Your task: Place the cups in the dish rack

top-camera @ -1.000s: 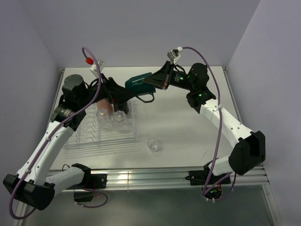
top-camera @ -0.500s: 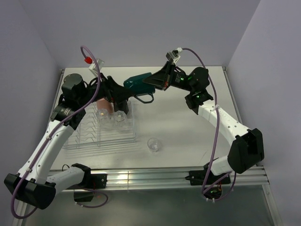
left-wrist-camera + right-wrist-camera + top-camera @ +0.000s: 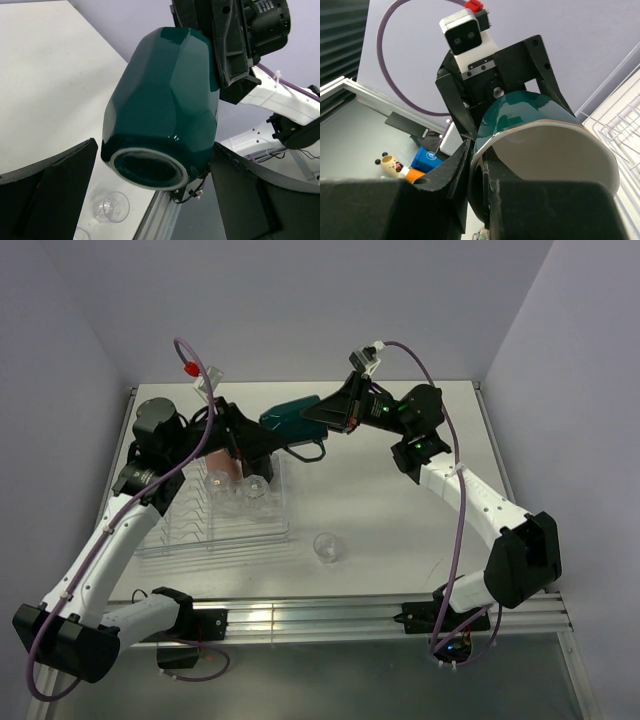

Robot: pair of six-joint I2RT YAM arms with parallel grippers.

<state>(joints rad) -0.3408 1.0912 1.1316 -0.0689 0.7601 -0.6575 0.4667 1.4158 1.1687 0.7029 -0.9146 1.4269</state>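
Green glaze fills the left wrist view: the dark green mug hangs sideways in the air, base pointing straight at me. My right claw has it, pinched narrow on the rim with one finger inside the white bowl and one outside (a thin grip, but it leaves the whole body free). That looks like the point, because my left claw stands spread wide on either side of the base and touches nothing I can see. I read this as a hand-over, since the dish rack lies on the left of the counter, on my left arm's side.

From above, the mug floats over the rack's far right corner. One clear tumbler waits alone on the counter, near the rack's front corner. A salmon cup shows in the rack beside clear cups. My left arm covers the rack's far end, and I can't find the black mug anywhere.
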